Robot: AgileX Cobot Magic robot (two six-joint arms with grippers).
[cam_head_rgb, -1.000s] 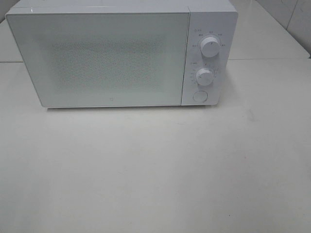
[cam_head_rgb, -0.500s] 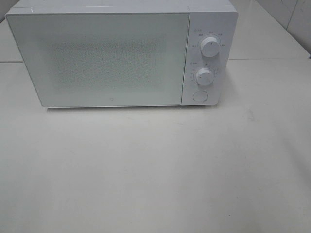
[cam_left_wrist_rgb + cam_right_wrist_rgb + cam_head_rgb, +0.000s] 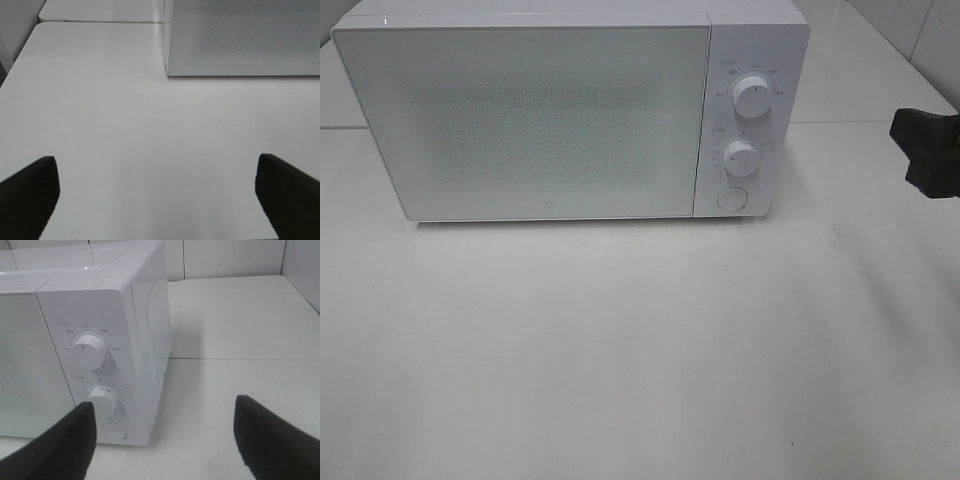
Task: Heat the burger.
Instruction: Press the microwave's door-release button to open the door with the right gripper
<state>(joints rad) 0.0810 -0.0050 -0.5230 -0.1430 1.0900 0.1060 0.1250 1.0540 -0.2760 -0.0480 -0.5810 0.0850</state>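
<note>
The burger is out of view in every frame. A white microwave stands at the back of the white table with its door shut. My right gripper is open with nothing between its fingers. It hovers off the microwave's right front corner, facing the control panel; its black tip shows at the right edge of the exterior view. My left gripper is wide open and empty over bare table, in front of the microwave's left front corner. It does not show in the exterior view.
The control panel carries an upper knob, a lower knob and a round button. A seam between tabletops runs beside the microwave. A tiled wall stands behind.
My right gripper has come into the exterior view at its right edge, where nothing showed before. The microwave has not moved.
</note>
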